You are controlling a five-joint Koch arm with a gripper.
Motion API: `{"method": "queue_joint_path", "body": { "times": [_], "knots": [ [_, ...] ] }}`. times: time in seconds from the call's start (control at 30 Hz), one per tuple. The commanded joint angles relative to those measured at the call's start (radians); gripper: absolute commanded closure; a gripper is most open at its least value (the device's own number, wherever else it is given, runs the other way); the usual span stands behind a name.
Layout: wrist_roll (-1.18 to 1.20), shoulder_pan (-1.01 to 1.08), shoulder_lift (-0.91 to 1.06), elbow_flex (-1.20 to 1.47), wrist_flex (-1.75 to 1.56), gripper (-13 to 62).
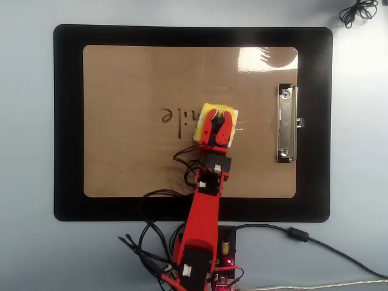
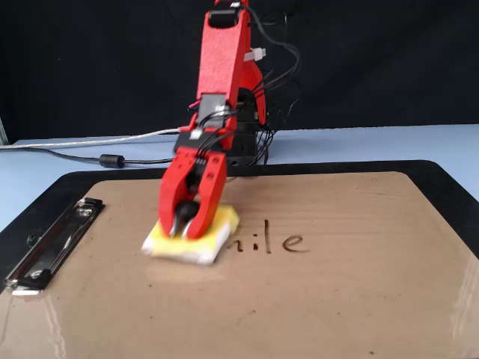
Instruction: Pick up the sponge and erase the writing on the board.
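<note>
Covering the start of the writing [image 2: 271, 242], the sponge [image 2: 218, 232] and the red arm [image 1: 204, 215] leave only the letters "ile" readable in both views; whatever lies under the pad cannot be made out. The arm's base is cut off at the bottom edge of the overhead view, and in the fixed view its upper end runs out of the top of the frame. The table [image 1: 27, 254] is a pale blue-grey surface; the fixed view shows a black backdrop behind it. On the table lies a black rounded-corner mat [image 1: 68, 121], and on the mat the tan glossy board [image 1: 121, 157], its silver clip [image 1: 287, 124] at the right side in the overhead view and at the left in the fixed view. Glare sits on the board near the clip corner. A grey cable [image 1: 315, 242] crosses the table beside the arm base, and a small coil of dark wire [image 1: 357, 12] lies at the top right corner of the overhead view, partly cut off. The sponge rests flat on the board near its middle, between the visible letters and the clip, yellow face up with a white layer beneath. The hand [image 2: 185, 225] is down on it, its two red jaws closed from either side on the black knob [image 2: 185, 211] at the pad's centre. The knob is mostly hidden by the jaws in the overhead view.
</note>
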Motion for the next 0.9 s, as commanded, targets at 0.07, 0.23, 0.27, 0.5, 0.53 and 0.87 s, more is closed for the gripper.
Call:
{"method": "queue_joint_path", "body": {
  "times": [0.07,0.23,0.27,0.5,0.53,0.87],
  "knots": [
    [-0.037,0.011,0.348,0.273,0.011,57.3],
    [-0.055,0.011,-0.067,-0.115,-0.008,57.3],
    [-0.055,0.011,-0.130,-0.196,-0.017,57.3],
    [-0.187,-0.150,0.235,0.210,-0.017,57.3],
    [-0.210,-0.184,0.311,0.258,-0.015,57.3],
    [-0.225,-0.218,-0.186,-0.190,-0.051,57.3]
  ]
}}
